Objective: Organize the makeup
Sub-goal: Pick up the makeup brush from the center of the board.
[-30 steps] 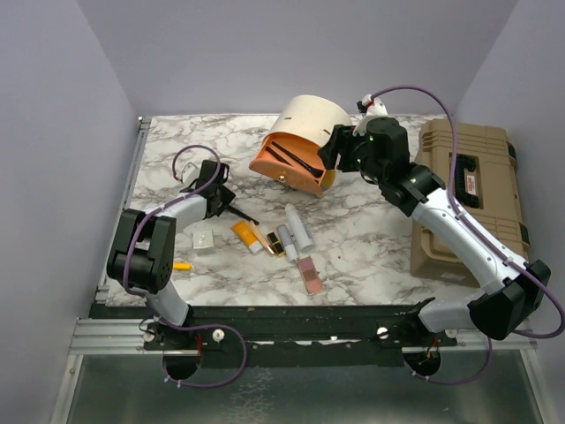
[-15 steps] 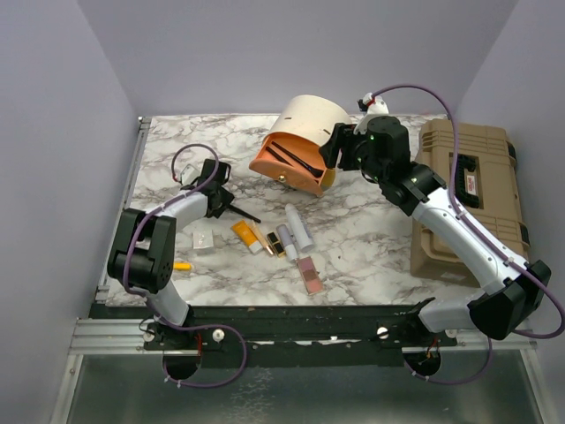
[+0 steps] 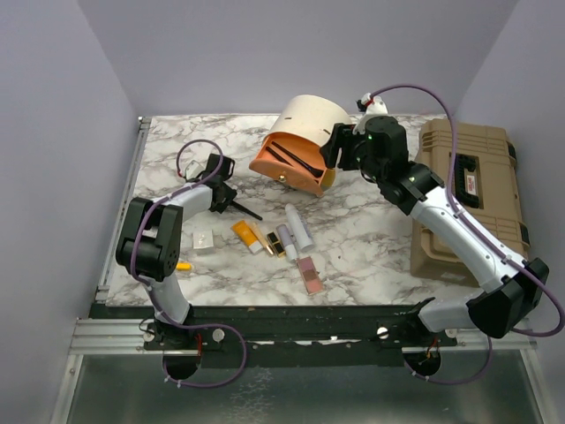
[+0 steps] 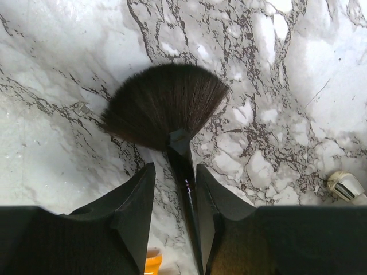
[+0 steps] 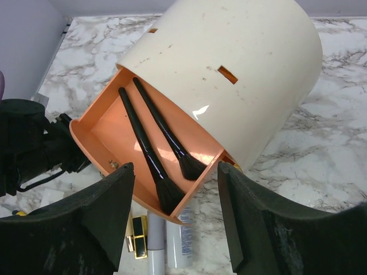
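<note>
At the near side of the marble table [image 3: 371, 243], closest to the arm bases, the flat pink palette [image 3: 310, 275] lies with its long axis running near to far. Off to the left a small orange piece [image 3: 183, 265] is half hidden behind the left arm's elbow; I cannot tell what it is. Just beyond sit the white square compact [image 3: 204, 239], the orange tube [image 3: 246, 235] lying on a diagonal, the gold-black lipsticks [image 3: 275, 245] and the white tubes [image 3: 299, 226]. The tubes point roughly away from the bases. One tube carries fine print, too small to read.

Farther back on the left, the left gripper [image 4: 175, 172] straddles the black handle of a fan brush [image 4: 163, 103]. Its jaws are narrowly parted. The handle lies against one finger with a sliver of marble showing by the other, so I cannot tell whether they truly pinch it. From above the fan is hidden under the gripper, and the handle's tail points toward the tubes.

Farther still, the cream case [image 5: 229, 63] lies on its side, its orange inside facing near-left, with two black brushes [image 5: 143, 146] lengthwise within. The right gripper [image 5: 174, 166] hangs near its mouth, jaws wide apart, holding nothing. To the right stands the tan toolbox [image 3: 494, 190], its red-and-white label [image 3: 465, 181] unreadable.
</note>
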Robot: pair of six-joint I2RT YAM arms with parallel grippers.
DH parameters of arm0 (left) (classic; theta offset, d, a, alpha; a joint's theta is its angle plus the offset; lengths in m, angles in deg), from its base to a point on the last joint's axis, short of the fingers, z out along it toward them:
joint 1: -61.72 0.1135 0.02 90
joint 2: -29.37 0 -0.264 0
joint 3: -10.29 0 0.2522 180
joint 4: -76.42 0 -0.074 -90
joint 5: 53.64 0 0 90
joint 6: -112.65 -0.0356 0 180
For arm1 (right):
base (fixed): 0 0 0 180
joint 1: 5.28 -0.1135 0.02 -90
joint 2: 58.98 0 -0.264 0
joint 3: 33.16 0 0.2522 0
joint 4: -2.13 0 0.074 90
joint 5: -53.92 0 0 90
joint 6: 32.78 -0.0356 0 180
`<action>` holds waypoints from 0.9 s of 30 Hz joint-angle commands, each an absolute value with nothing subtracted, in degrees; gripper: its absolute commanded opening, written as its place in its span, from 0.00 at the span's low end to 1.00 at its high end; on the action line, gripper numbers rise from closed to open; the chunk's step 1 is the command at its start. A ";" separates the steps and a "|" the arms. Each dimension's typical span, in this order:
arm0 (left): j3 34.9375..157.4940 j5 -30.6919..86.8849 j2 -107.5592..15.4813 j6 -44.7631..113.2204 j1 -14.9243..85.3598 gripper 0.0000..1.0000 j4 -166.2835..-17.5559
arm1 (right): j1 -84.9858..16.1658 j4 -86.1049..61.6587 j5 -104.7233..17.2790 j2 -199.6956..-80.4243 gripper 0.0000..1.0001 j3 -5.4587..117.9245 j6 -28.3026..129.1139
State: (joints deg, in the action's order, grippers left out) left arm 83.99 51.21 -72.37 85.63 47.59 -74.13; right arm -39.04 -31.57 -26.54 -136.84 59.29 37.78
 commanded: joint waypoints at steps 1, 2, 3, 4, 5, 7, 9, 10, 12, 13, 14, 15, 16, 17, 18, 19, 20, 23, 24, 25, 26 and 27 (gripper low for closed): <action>83.04 51.80 -72.91 85.47 47.04 0.37 -72.49 | -39.17 -33.33 -25.15 -138.17 0.66 61.46 38.60; 83.17 51.71 -73.19 85.22 47.04 0.36 -72.44 | -39.16 -33.46 -25.42 -138.37 0.66 61.72 38.61; 83.13 51.85 -73.34 85.33 47.04 0.34 -72.46 | -39.16 -33.63 -25.49 -138.61 0.66 61.99 38.62; 83.03 52.49 -73.37 85.65 46.97 0.32 -72.46 | -39.16 -33.75 -25.53 -138.81 0.66 62.13 38.59; 83.09 53.62 -73.56 85.75 46.83 0.30 -72.51 | -39.20 -33.89 -25.53 -138.91 0.66 62.23 38.63; 84.09 54.16 -74.46 84.42 46.77 0.29 -72.47 | -39.18 -33.95 -25.56 -139.04 0.66 62.20 38.67; 84.82 53.84 -75.07 83.62 46.80 0.27 -72.42 | -39.20 -34.28 -25.36 -139.05 0.66 62.34 38.68; 84.91 53.69 -75.31 83.79 46.82 0.26 -72.49 | -39.21 -34.31 -25.19 -139.05 0.66 62.29 38.80; 85.16 53.97 -75.79 83.24 46.62 0.26 -72.50 | -39.21 -34.37 -25.11 -138.96 0.66 62.23 38.91; 85.21 54.83 -76.18 82.96 46.56 0.26 -72.49 | -39.21 -34.51 -25.16 -138.96 0.66 62.30 39.08; 85.22 55.57 -76.56 82.82 46.52 0.26 -72.50 | -39.21 -34.64 -25.26 -138.96 0.66 62.41 39.19; 85.41 55.83 -77.32 82.25 46.51 0.26 -72.50 | -39.16 -34.58 -25.31 -138.96 0.66 62.37 39.21; 85.80 55.75 -78.09 81.45 46.56 0.26 -72.44 | -39.15 -34.57 -25.25 -138.96 0.66 62.38 39.32; 86.16 55.32 -78.68 80.63 46.50 0.26 -72.42 | -39.20 -34.63 -25.26 -139.04 0.66 62.46 39.35; 86.29 54.88 -79.03 80.15 46.51 0.26 -72.41 | -39.14 -34.77 -25.19 -139.11 0.66 62.55 39.39; 86.21 54.41 -79.16 79.88 46.50 0.26 -72.53 | -39.20 -34.89 -25.05 -139.20 0.66 62.66 39.43; 86.19 54.16 -79.18 79.40 46.51 0.27 -72.58 | -39.14 -34.97 -24.96 -139.27 0.66 62.71 39.42; 86.10 54.48 -79.13 77.41 46.51 0.28 -72.68 | -39.19 -35.09 -24.70 -139.39 0.66 62.84 39.53; 86.02 54.73 -79.04 76.72 46.51 0.28 -72.72 | -39.21 -35.09 -24.80 -139.48 0.66 62.93 39.47; 85.97 54.94 -78.89 76.08 46.51 0.27 -72.68 | -39.16 -35.09 -25.07 -139.63 0.66 63.07 39.51; 85.81 55.06 -78.72 75.51 46.51 0.27 -72.80 | -39.20 -35.22 -25.27 -139.72 0.66 63.26 39.55; 85.63 55.19 -78.47 74.82 46.51 0.27 -73.00 | -39.20 -35.45 -25.35 -139.89 0.66 63.51 39.55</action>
State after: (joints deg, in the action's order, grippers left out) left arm 87.33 53.96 -76.04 79.07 46.60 -76.21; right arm -39.04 -34.11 -26.26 -138.99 61.13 38.83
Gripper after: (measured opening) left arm 0.275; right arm 0.658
